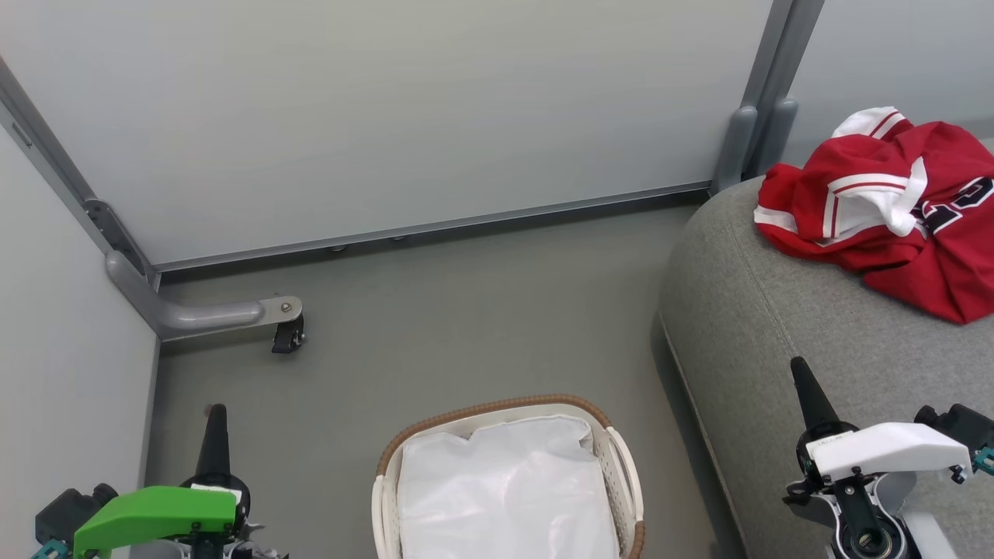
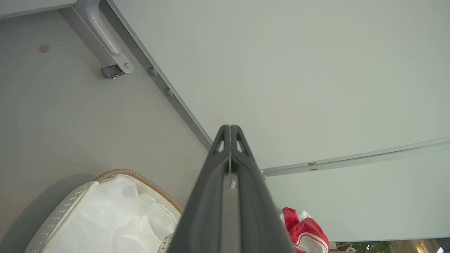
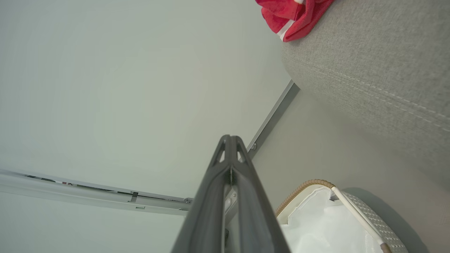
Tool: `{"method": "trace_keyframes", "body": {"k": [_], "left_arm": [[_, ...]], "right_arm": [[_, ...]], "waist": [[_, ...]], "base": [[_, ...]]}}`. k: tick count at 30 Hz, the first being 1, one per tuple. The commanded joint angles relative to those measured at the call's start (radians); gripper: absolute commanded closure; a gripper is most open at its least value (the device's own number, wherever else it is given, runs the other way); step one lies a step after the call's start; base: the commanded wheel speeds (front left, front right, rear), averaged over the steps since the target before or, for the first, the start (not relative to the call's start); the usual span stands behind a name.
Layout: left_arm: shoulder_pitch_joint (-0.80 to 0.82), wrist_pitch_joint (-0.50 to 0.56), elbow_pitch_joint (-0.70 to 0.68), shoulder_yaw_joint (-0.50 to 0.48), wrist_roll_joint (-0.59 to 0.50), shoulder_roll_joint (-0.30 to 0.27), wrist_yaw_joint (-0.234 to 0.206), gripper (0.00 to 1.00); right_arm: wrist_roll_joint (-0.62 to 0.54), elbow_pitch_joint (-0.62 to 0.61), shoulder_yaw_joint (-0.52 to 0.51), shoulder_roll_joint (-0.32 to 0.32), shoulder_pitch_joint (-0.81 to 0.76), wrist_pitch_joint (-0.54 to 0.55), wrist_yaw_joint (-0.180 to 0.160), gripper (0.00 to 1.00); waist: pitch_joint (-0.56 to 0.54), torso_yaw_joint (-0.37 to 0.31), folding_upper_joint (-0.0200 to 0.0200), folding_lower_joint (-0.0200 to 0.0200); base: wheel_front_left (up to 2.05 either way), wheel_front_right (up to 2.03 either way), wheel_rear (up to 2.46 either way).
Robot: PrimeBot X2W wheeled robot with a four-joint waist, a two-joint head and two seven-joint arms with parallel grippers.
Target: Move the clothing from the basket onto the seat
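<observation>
The clothing (image 1: 885,202) is seen crumpled in a red heap on the seat (image 1: 776,334), near its far rounded corner. White red-trimmed sleeves are folded over the top, and part of the dark lettering is shown at the right edge of the head view. The seat is set at the right, with a stitched seam run along its rounded edge. The basket (image 1: 497,405) is stood on the grey floor (image 1: 466,310) near the seat's side, at the bottom middle of the head view. Its brown woven rim is seen round the far side, and the white liner (image 1: 505,489) is spread inside it. The clothing and the basket are well apart.

The left gripper (image 1: 215,411) is held at the lower left above the floor, to the left of the basket, beyond a green wrist cover (image 1: 155,512). Its two dark fingers are pressed together and empty, as is shown plainly in the left wrist view. The right gripper (image 1: 798,369) is held at the lower right over the seat's near part, beyond a white wrist cover (image 1: 885,450). Its fingers are likewise pressed together and empty, well apart from the clothing. Pale partition panels (image 1: 388,116) are set behind, and a grey caster foot (image 1: 283,326) is rested on the floor at the left
</observation>
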State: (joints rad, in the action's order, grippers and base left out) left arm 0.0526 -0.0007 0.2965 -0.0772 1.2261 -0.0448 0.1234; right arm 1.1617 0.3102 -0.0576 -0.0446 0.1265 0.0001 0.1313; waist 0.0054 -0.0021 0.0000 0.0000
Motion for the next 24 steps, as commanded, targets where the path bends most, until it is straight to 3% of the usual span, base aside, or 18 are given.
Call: {"method": "trace_keyframes", "body": {"k": [1,24], "left_arm": [[0.023,0.007,-0.012,-0.006,0.025,-0.007,0.006,1.00],[0.044,0.061,-0.032,-0.022,0.201,-0.008,0.008,1.00]], "right_arm": [[0.028,-0.015,-0.006,-0.006,-0.004,0.006,0.000,1.00],[0.233,-0.041,-0.031,-0.007,-0.013,0.060,0.000,1.00]], "waist": [[0.000,0.000,0.0000,0.0000],[-0.001,0.001,0.0000,0.0000]], "base": [[0.00,0.00,0.00],[0.00,0.00,0.00]]}}
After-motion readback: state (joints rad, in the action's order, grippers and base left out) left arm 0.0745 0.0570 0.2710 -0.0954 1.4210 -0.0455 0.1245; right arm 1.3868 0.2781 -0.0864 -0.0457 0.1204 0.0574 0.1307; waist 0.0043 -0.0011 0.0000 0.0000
